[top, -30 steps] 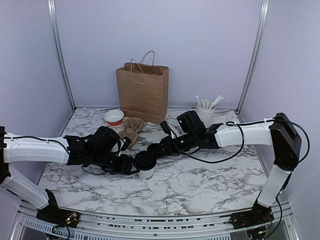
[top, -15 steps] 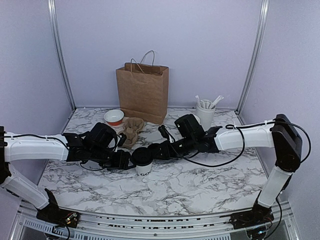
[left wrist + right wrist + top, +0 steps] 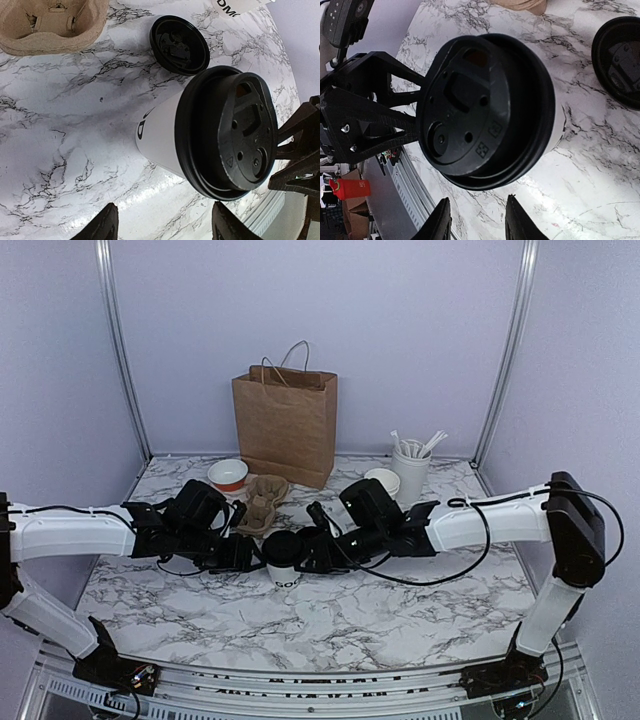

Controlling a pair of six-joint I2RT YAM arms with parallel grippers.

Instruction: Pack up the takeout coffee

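Takeout coffee [image 3: 284,562] between left hand [image 3: 251,554] and right hand [image 3: 311,552]

Can't read lettering on takeout coffee cup [image 3: 160,132], wraps round out of sight. Hardly see cup wall in right wrist view, hidden behind its lid [image 3: 485,110]. Cropped by top edge: carrier [image 3: 50,25], white lettered item [image 3: 235,6]. Cropped at right: loose black lid [image 3: 620,60]. Cut off at bottom: fingertips of left gripper [image 3: 162,230] and right gripper [image 3: 479,225]. Too small to identify: contents of stirrer cup [image 3: 412,465].
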